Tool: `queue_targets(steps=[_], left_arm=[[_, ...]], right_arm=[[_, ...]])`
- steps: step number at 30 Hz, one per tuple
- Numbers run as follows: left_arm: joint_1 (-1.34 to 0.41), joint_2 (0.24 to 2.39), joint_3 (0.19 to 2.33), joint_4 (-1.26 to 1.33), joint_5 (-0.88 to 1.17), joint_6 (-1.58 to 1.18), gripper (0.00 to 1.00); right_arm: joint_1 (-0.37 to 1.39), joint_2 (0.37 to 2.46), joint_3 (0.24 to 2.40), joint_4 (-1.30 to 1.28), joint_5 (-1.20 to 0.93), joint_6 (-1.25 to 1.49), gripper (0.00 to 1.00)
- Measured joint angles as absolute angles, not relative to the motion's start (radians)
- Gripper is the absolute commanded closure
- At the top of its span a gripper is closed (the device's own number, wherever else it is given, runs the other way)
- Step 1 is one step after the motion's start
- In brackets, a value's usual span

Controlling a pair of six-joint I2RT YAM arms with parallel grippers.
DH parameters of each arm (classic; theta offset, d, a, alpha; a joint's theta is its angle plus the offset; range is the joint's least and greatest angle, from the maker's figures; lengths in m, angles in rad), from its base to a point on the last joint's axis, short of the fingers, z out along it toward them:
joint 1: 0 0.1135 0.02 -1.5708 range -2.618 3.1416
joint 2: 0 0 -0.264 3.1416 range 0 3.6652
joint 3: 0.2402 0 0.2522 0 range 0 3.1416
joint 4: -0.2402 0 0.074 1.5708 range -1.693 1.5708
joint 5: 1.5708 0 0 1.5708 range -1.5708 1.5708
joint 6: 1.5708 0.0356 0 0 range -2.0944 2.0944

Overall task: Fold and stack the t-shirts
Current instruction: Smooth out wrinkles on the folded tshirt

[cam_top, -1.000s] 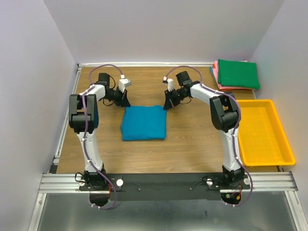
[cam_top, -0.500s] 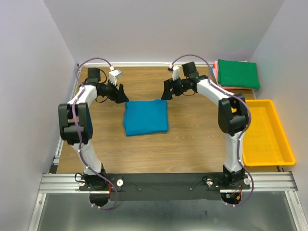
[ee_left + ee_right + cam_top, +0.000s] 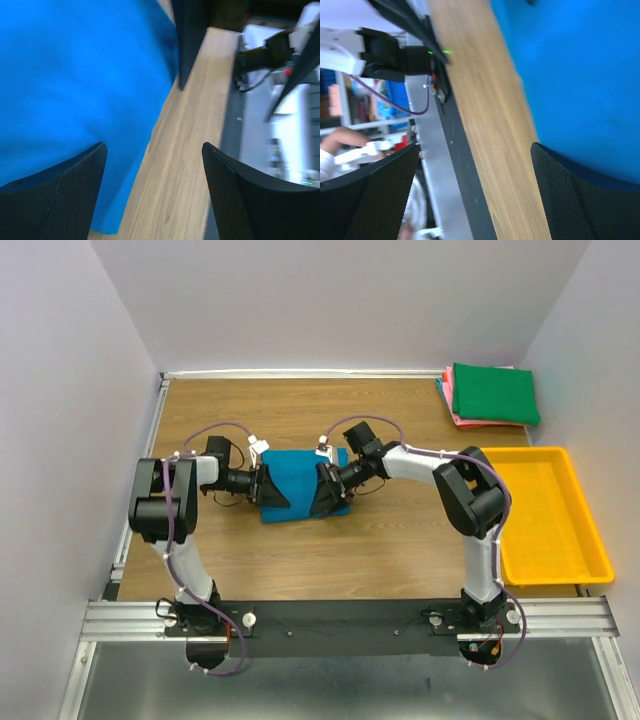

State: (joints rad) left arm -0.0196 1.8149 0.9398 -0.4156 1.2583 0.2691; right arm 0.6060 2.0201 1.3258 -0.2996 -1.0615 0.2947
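My left gripper (image 3: pixel 274 487): jaws spread wide, gripping nothing, low at the left edge of the teal-blue t-shirt (image 3: pixel 300 478).
My right gripper (image 3: pixel 327 496): jaws also wide apart and empty, over the shirt's near right part.
Shirt position: folded flat mid-table (image 3: pixel 400 540), between my two grippers.
Far right corner: the dark green t-shirt (image 3: pixel 495 393) lies folded on the pink t-shirts (image 3: pixel 452 390).
Right side: the yellow tray (image 3: pixel 545 510), just near of that stack.

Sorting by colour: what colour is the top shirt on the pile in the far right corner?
The top shirt is dark green; the top view shows it best.
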Motion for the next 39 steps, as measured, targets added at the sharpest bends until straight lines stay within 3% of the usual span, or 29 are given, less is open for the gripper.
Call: queue_targets(steps=[4,9,20,25,32,39], left_arm=[[-0.014,1.947,0.956,-0.462,1.338,0.282,0.15],[-0.007,1.965,0.968,-0.463,1.358,0.256,0.14],[-0.061,1.68,0.956,-0.406,1.253,0.261,0.09],[-0.084,1.769,0.958,-0.39,1.246,0.233,0.08],[-0.033,1.89,1.092,-0.242,1.159,0.092,0.08],[0.012,2.038,1.177,-0.144,1.15,-0.003,0.08]], right_arm=[[0.565,2.128,1.299,-0.297,-1.104,0.31,0.0],[0.51,2.151,1.302,-0.282,-1.16,0.313,0.0],[0.495,1.994,1.288,-0.283,-1.127,0.332,0.0],[0.492,2.0,1.346,-0.279,-1.095,0.313,0.0],[0.437,2.21,1.579,-0.247,-1.04,0.295,0.0],[0.38,2.319,1.634,-0.211,-1.066,0.301,0.01]])
